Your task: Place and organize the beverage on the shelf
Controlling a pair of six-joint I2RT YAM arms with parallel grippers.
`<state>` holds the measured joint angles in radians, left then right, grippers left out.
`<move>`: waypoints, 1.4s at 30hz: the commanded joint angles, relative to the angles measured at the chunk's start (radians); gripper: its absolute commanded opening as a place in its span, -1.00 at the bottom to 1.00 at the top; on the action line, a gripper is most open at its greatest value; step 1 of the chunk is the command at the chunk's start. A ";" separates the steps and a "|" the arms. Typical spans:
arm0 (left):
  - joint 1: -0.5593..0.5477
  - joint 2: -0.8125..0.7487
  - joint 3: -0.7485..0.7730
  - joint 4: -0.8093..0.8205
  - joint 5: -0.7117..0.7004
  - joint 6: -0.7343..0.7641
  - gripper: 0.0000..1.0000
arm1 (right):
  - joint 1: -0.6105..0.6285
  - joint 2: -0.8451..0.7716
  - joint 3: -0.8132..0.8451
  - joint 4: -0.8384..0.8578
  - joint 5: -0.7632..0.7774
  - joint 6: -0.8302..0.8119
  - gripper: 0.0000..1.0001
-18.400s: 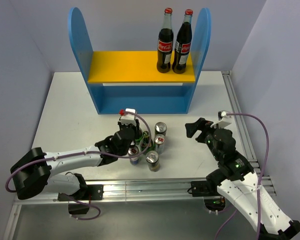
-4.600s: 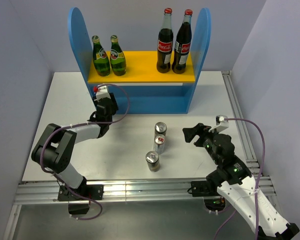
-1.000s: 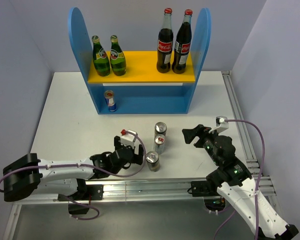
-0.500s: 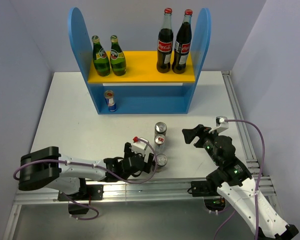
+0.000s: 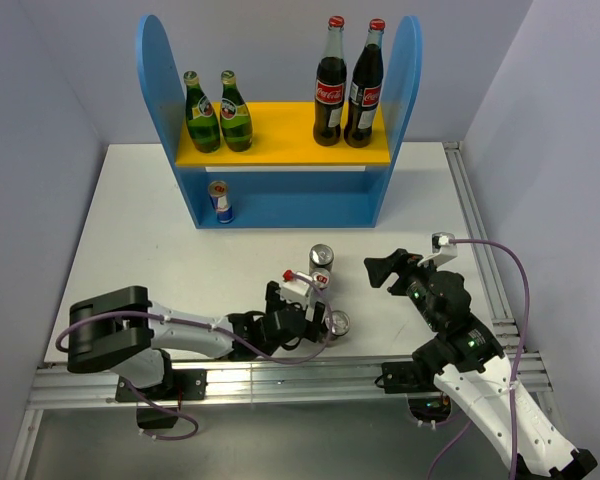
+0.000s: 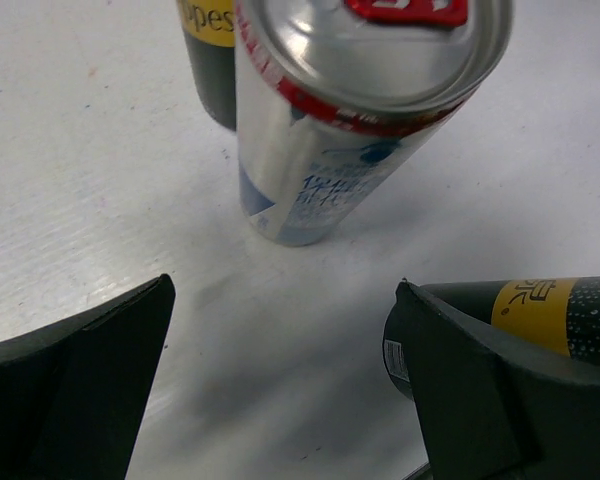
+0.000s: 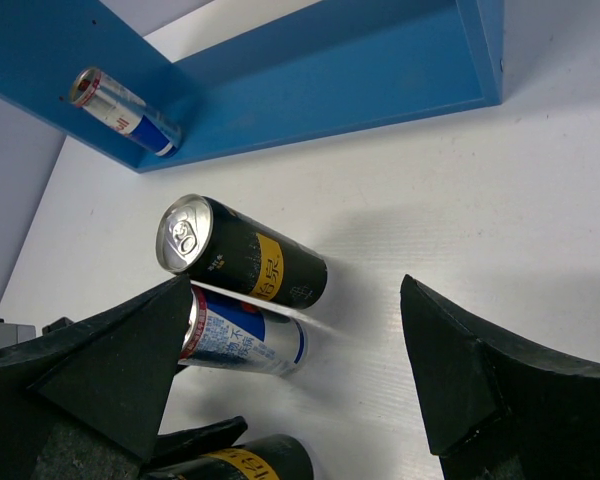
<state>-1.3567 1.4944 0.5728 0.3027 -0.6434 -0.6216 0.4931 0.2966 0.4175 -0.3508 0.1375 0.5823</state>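
Note:
The shelf (image 5: 280, 135) holds two green bottles (image 5: 218, 112) on the left of its yellow board. A silver-blue can (image 5: 220, 201) stands on its lower level. On the table, a dark can (image 5: 322, 258) stands behind another silver-blue can (image 5: 321, 288). My left gripper (image 5: 313, 312) is open just in front of that can (image 6: 350, 120), with bare table between its fingers. A second dark can (image 6: 560, 315) stands against the outside of my left gripper's right finger. My right gripper (image 5: 378, 268) hangs open to the right of the cans, holding nothing.
Two tall cola bottles (image 5: 348, 85) occupy the right end of the yellow board. The shelf's lower level (image 7: 310, 70) has room to the right of the can (image 7: 125, 112). The table's front rail runs just in front of the left arm.
My left gripper has slid right along the front of the table, still open. The near dark can was pushed right and still stands. My right arm has not moved.

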 commanded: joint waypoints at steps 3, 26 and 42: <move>-0.010 0.035 0.068 0.084 -0.001 0.023 0.99 | 0.006 -0.001 -0.008 0.049 0.001 -0.007 0.82; 0.093 0.182 0.202 0.220 -0.047 0.181 0.88 | 0.007 0.004 -0.008 0.049 -0.007 -0.010 0.83; 0.111 0.088 0.148 0.155 -0.101 0.157 -1.00 | 0.006 0.006 -0.011 0.053 -0.010 -0.009 0.83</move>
<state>-1.2488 1.6760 0.7399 0.4782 -0.6979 -0.4507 0.4931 0.2989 0.4156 -0.3431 0.1314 0.5827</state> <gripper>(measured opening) 0.592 0.916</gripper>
